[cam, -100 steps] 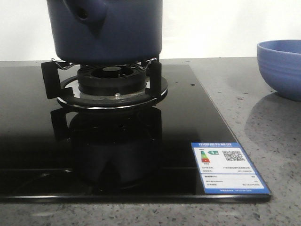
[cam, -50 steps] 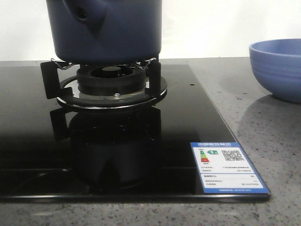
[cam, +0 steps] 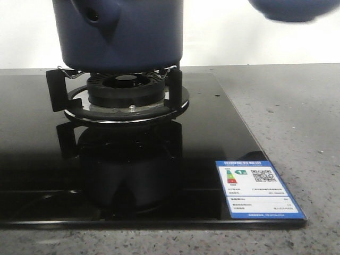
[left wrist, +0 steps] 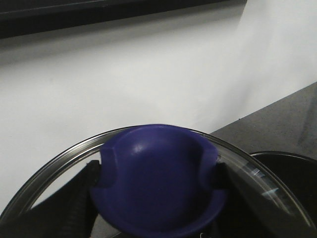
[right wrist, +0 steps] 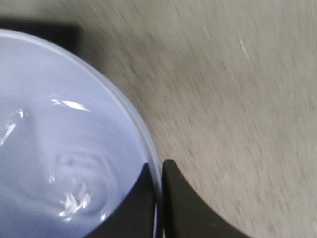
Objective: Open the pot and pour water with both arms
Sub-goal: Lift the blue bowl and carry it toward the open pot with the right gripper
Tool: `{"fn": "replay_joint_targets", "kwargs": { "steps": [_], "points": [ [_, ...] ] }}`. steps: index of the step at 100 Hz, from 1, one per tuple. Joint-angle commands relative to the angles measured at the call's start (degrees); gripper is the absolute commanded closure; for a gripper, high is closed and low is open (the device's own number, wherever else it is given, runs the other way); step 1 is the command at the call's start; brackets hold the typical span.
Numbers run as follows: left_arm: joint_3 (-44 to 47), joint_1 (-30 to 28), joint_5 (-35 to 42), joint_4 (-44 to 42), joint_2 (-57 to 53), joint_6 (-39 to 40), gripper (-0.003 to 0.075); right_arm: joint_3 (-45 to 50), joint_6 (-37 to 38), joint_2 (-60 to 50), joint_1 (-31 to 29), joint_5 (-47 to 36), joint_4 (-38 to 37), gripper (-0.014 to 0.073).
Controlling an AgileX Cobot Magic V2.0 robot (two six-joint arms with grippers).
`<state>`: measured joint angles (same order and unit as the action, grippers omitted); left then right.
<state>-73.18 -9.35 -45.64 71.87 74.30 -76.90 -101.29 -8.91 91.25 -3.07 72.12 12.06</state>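
The dark navy pot [cam: 119, 32] stands on the burner grate, its handle stub [cam: 98, 16] facing me; its top is cut off by the front view. My left gripper [left wrist: 156, 181] is shut on the dark blue knob [left wrist: 153, 168] of a glass lid [left wrist: 59, 158], held in front of a white wall. A black finger [left wrist: 84, 188] presses each side of the knob. My right gripper [right wrist: 161, 171] is shut on the rim of a light-blue bowl [right wrist: 59, 148] holding rippling water [right wrist: 74, 178]. In the front view the bowl [cam: 289, 9] hangs at the upper right, above the counter.
The gas burner and its grate [cam: 127, 95] sit on a black glass cooktop [cam: 212, 133] with an energy label sticker [cam: 257, 188] at its front right corner. Grey speckled counter [cam: 297, 117] runs to the right. A white wall stands behind.
The light-blue bowl has left the counter at the right, moving left and then up to the top edge of the front view. The pot has not moved.
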Motion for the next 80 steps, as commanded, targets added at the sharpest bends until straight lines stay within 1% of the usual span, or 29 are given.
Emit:
{"fn": "replay_joint_targets", "kwargs": {
  "steps": [1,22,34,43,56,69,80],
  "points": [
    [-2.4,-0.2,2.0,4.1,-2.1,0.6,0.0324,-8.2,1.3,0.1,2.5,3.2,2.0,0.0635],
    [-2.4,-0.2,3.2,2.1,-2.1,0.6,0.0324,-20.6,3.2,6.1,10.7,3.2,2.0,0.0635],
    [-2.4,-0.2,4.5,2.1,-2.1,1.0,0.0324,-26.2,3.2,9.9,15.4,3.1,2.0,0.0635],
    [-2.4,-0.2,5.1,2.1,-2.1,1.0,0.0324,-29.4,3.2,12.4,17.8,1.9,2.1,0.0635],
    [-2.4,-1.8,5.1,2.2,-2.1,2.6,0.0324,-30.7,3.2,14.2,20.2,-2.5,3.5,0.0636],
    [-2.4,-4.7,3.9,2.5,-2.1,3.6,0.0324,-30.7,3.2,14.6,21.0,-7.8,6.0,0.0636],
    [-2.4,-5.8,3.1,2.6,-2.1,3.6,0.0324,-30.7,2.9,15.1,21.7,-11.2,6.8,0.0636]
  ]
}}
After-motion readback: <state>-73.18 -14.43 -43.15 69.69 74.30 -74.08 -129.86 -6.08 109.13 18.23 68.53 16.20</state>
